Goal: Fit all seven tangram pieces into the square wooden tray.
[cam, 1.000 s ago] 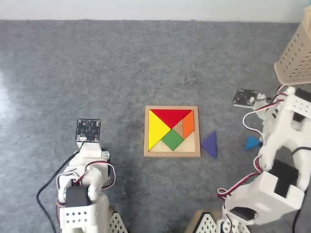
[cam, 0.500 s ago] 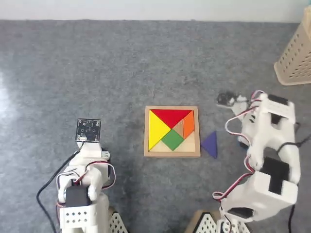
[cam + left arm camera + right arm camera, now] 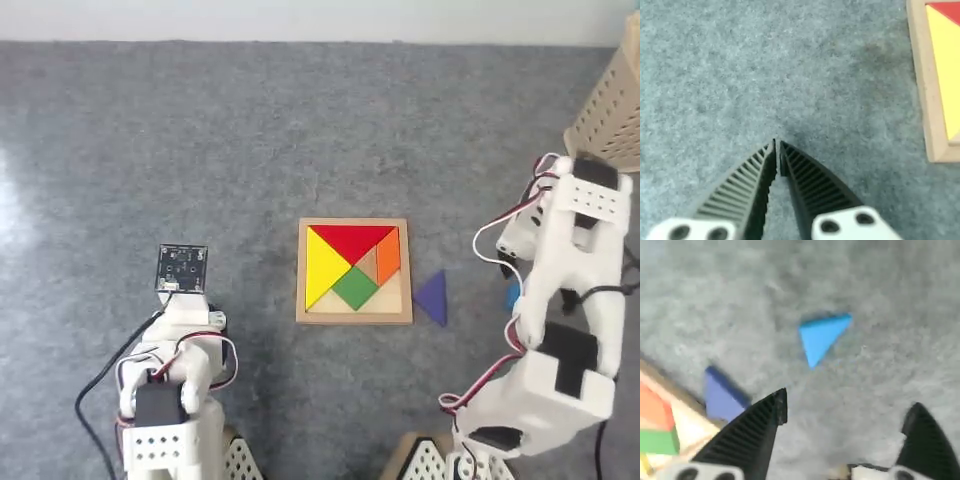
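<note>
The square wooden tray (image 3: 355, 316) lies mid-table and holds a red triangle (image 3: 350, 241), a yellow triangle (image 3: 323, 266), a green square (image 3: 355, 287) and an orange piece (image 3: 388, 255). A purple triangle (image 3: 432, 297) lies on the carpet just right of the tray; it also appears as the purple triangle (image 3: 720, 397). A small blue triangle (image 3: 822, 335) lies further right, mostly hidden under the right arm as the blue triangle (image 3: 513, 295). My right gripper (image 3: 847, 415) is open above the carpet near the blue triangle. My left gripper (image 3: 777, 146) is shut, left of the tray edge (image 3: 925, 100).
A beige slotted basket (image 3: 610, 110) stands at the far right edge. Grey carpet covers the table. The right arm (image 3: 565, 290) stands between the purple triangle and the right edge.
The right arm swung first toward the tray, then back right and up; its wrist now sits over the blue triangle. The left arm and the pieces have not moved.
</note>
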You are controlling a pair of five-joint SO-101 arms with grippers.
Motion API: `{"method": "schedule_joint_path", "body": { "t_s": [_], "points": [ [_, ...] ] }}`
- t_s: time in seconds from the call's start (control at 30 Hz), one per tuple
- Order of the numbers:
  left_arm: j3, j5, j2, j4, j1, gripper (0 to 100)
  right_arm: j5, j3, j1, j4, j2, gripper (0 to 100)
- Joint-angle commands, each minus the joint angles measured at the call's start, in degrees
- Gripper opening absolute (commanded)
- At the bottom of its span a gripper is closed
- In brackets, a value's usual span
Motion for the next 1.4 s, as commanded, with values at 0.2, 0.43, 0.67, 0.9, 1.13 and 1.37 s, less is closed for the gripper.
{"method": "schedule_joint_path", "body": {
  "t_s": [0.2, 0.43, 0.67, 0.9, 1.13, 1.37],
  "points": [
    [-0.66, 0.44, -0.97, 0.26, 0.18, 1, -10.99, -5.63, -0.13, -7.16, 16.57, 38.3],
    [-0.66, 0.44, -0.97, 0.26, 0.18, 1, -11.60, -10.81, 0.57, -6.02, 20.53, 37.9],
    [-0.66, 0.44, -0.97, 0.26, 0.18, 1, -13.98, -14.24, 0.40, -7.43, 21.58, 22.0],
    [-0.66, 0.44, -0.97, 0.26, 0.18, 1, -14.42, -13.54, 0.22, -9.98, 21.67, 21.7],
    [-0.66, 0.44, -0.97, 0.26, 0.18, 1, -13.71, -12.57, 0.22, -11.82, 21.58, 15.2],
    [-0.66, 0.44, -0.97, 0.26, 0.18, 1, -7.65, -12.48, 0.04, -11.38, 21.49, 8.7]
  ]
}}
